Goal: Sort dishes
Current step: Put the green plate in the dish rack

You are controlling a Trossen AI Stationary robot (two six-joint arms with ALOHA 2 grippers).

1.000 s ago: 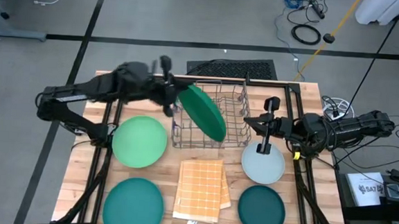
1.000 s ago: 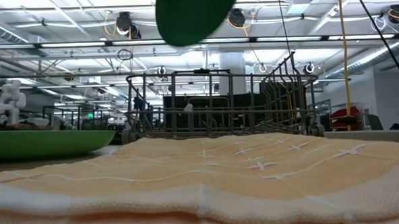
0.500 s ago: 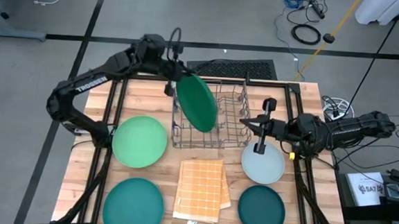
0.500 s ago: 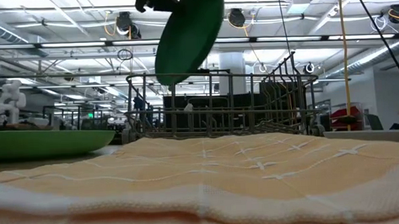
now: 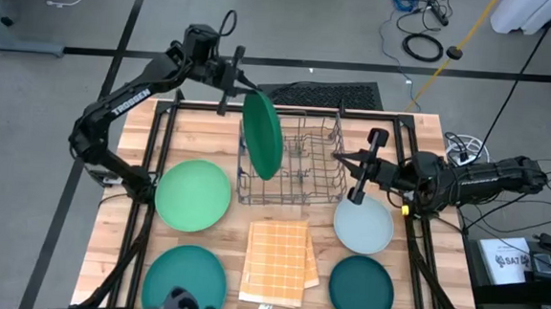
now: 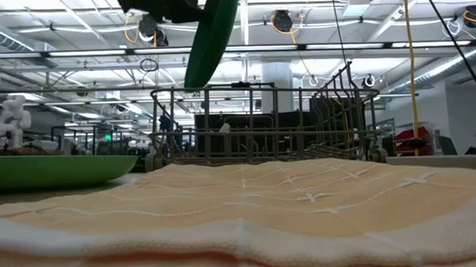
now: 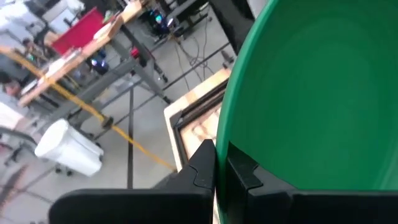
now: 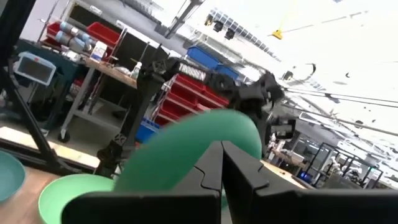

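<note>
Mid green plate pinched by left pincer above rack | right pincer clenched, empty

The table is seen straight down from overhead. A level view is taken from the checked cloth towards the wire rack. The mid green plate is shared by all views, closest in the left wrist one.
</note>
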